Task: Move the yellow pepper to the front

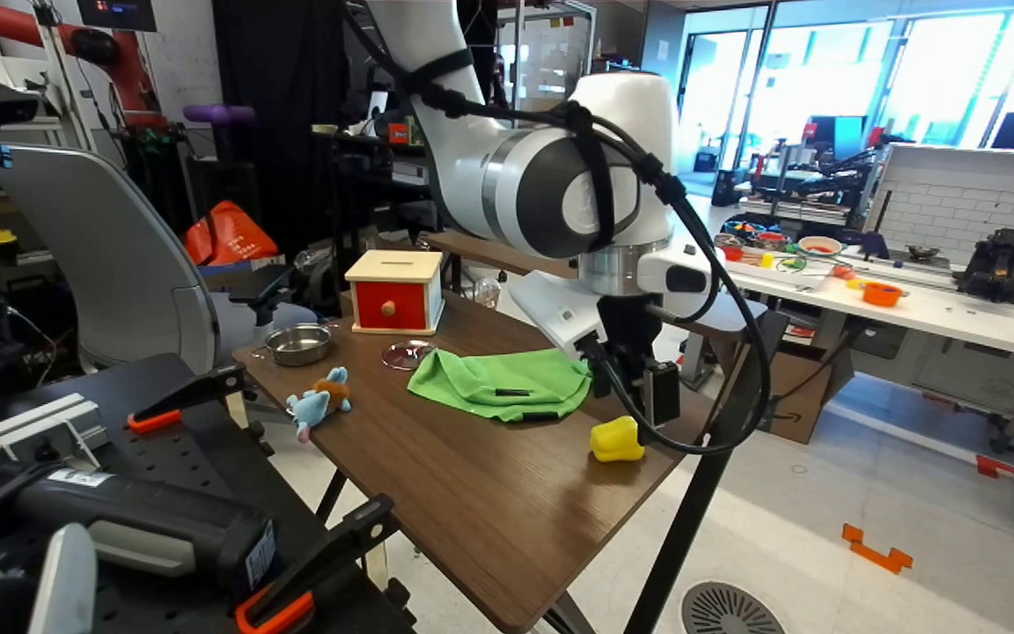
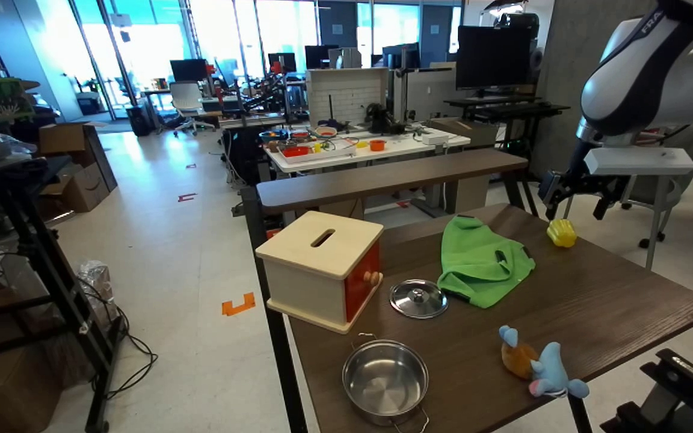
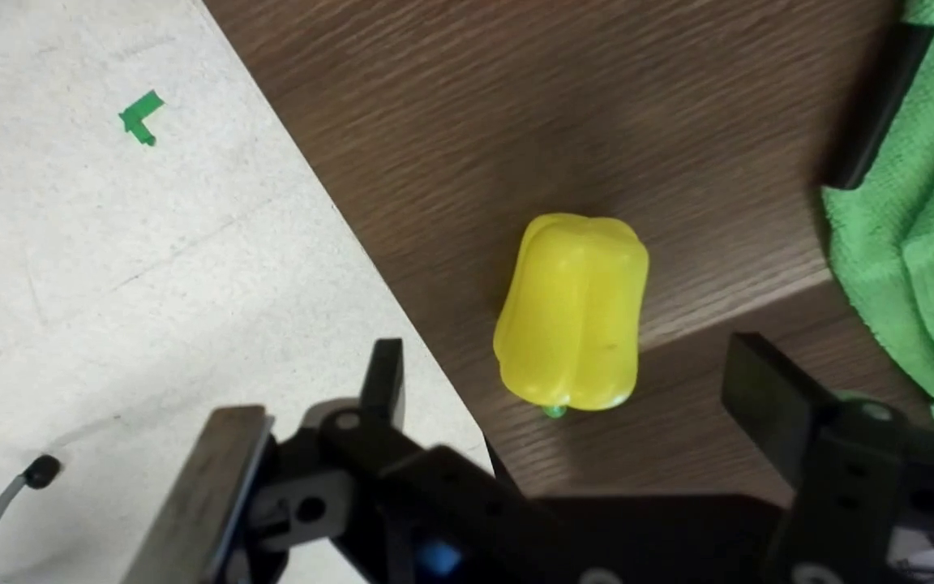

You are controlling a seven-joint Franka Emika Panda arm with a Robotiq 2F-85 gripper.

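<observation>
Yellow and chunky, the pepper lies on the bench near an edge, apart from the green cloth, while the pincer hangs close by, spread wide and holding nothing, so the grasp and the move to the front both seem pending.

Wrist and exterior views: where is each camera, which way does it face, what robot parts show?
Wrist view: above the yellow pepper, facing down; gripper shows, open.
An exterior view: by the black bench, angled down across the brown table; cropped arm and gripper show.
An exterior view: near the steel pot, angled down past the red-fronted box; cropped arm and gripper show.
Both exterior views share pepper, pot and box.
</observation>
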